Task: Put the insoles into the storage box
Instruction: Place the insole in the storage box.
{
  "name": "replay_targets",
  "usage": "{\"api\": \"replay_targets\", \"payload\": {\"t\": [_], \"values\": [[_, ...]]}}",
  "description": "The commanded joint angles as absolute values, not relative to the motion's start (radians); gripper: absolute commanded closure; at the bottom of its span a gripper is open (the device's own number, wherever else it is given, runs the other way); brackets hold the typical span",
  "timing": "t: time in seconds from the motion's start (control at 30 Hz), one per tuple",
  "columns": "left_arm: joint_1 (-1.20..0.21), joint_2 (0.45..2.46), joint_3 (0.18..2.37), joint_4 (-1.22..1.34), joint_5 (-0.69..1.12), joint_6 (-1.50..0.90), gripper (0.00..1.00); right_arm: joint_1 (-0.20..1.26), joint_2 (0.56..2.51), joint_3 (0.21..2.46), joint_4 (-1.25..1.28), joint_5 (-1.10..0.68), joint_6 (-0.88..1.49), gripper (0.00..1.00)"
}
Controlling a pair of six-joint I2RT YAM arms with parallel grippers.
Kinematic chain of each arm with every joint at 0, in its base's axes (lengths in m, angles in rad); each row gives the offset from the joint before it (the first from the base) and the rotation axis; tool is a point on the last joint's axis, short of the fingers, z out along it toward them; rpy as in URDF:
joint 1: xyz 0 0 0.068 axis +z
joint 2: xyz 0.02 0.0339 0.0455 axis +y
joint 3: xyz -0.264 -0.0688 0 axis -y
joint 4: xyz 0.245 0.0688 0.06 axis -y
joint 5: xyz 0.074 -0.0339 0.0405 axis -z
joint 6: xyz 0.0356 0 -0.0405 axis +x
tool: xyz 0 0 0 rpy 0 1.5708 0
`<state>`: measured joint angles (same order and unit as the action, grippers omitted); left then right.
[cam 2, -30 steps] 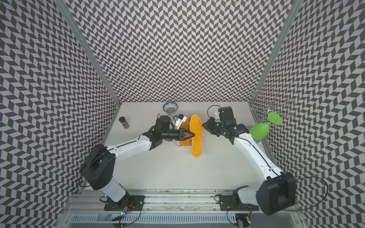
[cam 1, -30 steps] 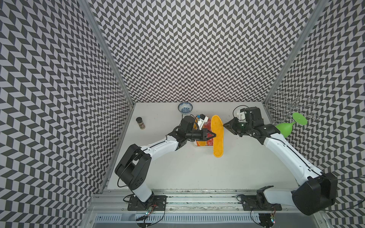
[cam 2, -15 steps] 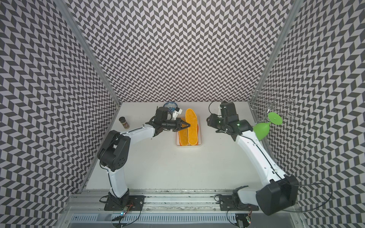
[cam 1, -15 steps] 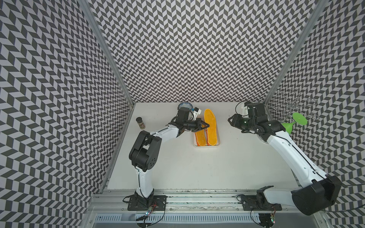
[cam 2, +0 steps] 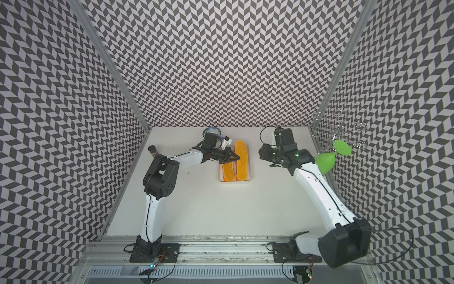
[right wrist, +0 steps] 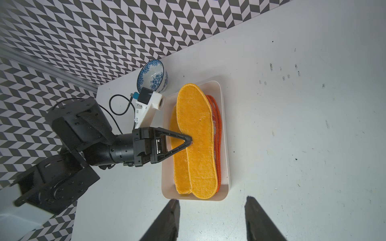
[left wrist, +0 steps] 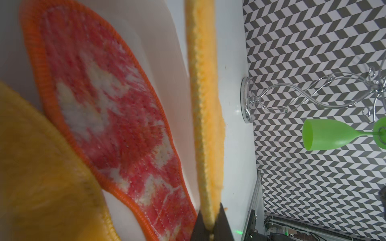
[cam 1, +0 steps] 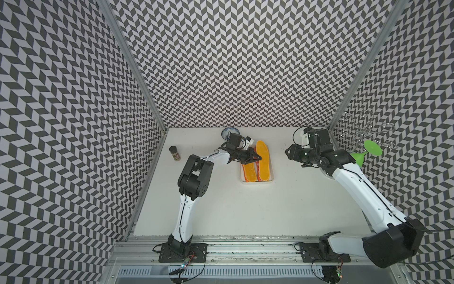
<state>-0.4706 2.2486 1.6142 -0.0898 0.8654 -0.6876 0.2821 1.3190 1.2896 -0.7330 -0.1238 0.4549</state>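
Change: yellow insole [right wrist: 196,135] swung over storage box [right wrist: 168,187].
Left gripper [right wrist: 189,144]: clamped on its edge.
Right gripper [right wrist: 211,203]: parted, empty.
Remaining: release.

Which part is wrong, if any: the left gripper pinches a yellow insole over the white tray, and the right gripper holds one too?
The right gripper holds nothing: the right wrist view shows its jaws open, clear of the white tray. The left gripper does pinch the yellow insole.
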Motion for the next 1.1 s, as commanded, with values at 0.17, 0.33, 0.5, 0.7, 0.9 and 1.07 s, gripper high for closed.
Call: {"api": "replay_targets", "payload": {"t": [0.17,0.33,0.5,0.7,0.9,1.07], "values": [[-0.466,2.302,1.669,-0.164,0.858,-0.644,1.0,0.266,1.335,1.262,-0.697,-0.142,0.433,0.46],[-0.468,2.329,1.699,-0.191,0.849,-0.635,0.96,0.265,1.355,1.259,-0.695,-0.143,0.44,0.46],[-0.471,2.35,1.717,-0.198,0.853,-0.634,0.95,0.263,1.371,1.262,-0.696,-0.146,0.436,0.46],[-0.469,2.361,1.723,-0.236,0.833,-0.61,0.85,0.261,1.381,1.256,-0.699,-0.15,0.435,0.46],[-0.47,2.349,1.757,-0.29,0.809,-0.58,0.67,0.26,1.391,1.274,-0.703,-0.147,0.432,0.46],[-0.471,2.333,1.774,-0.334,0.779,-0.566,0.54,0.259,1.391,1.289,-0.704,-0.144,0.429,0.46]]}}
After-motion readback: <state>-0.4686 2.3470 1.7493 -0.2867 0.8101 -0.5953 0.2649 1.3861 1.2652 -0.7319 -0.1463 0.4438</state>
